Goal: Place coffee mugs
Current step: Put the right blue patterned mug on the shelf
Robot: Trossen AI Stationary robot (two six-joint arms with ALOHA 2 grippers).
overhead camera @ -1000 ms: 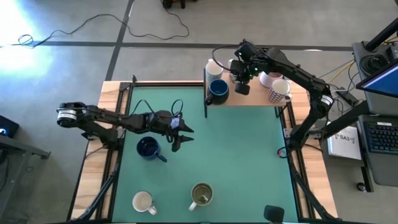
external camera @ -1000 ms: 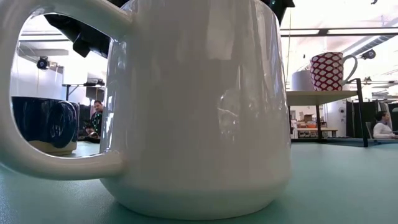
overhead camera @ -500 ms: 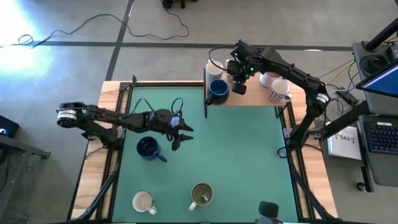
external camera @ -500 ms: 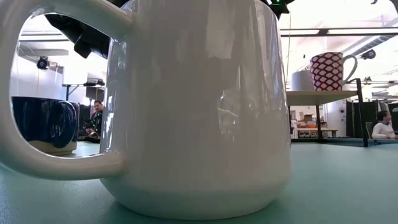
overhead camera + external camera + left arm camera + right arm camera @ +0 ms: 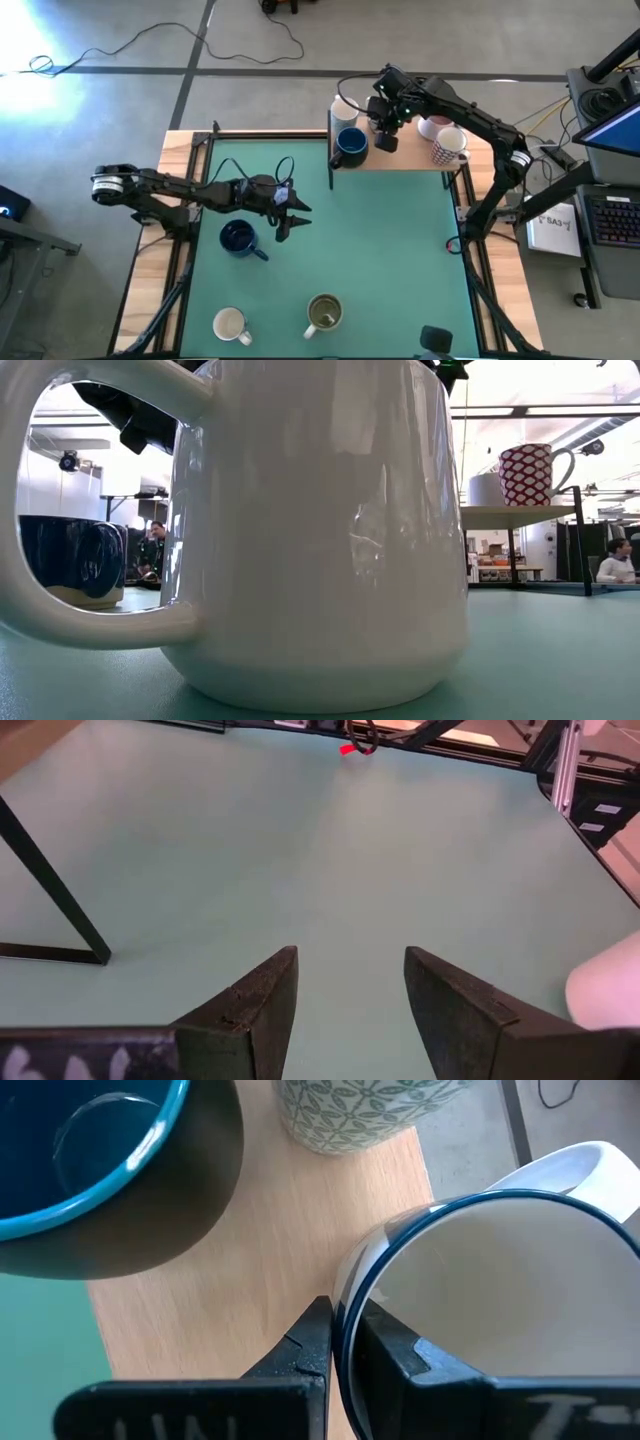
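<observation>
My right gripper (image 5: pixel 386 133) hangs over the wooden shelf (image 5: pixel 400 158) at the far edge of the green tabletop (image 5: pixel 380 250), its fingers (image 5: pixel 395 1355) clenched on the rim of a white mug with a blue-edged lip (image 5: pixel 500 1310), one finger inside the wall and one outside. In my right wrist view that mug sits just above the shelf's wood, beside a blue mug (image 5: pixel 110 1170) and a mug with a green leaf pattern (image 5: pixel 360 1110).

From above, the blue mug (image 5: pixel 350 146) stands at the shelf's near left corner with a white mug (image 5: pixel 343 108) behind it at the far left corner. Toward the shelf's right end stand a red-and-white patterned mug (image 5: pixel 448 146) and another pale mug (image 5: pixel 430 126) just behind it.

My left gripper (image 5: pixel 293 219) hovers over the left half of the tabletop, released, its fingers (image 5: pixel 250 1010) spread above bare green mat.

A dark navy mug (image 5: pixel 238 238) rests on the mat just beside my left arm. Along the near edge sit a white mug (image 5: pixel 230 325) and an olive green mug (image 5: pixel 324 313); the low view is filled by a white mug (image 5: pixel 310 530) close to the lens.
</observation>
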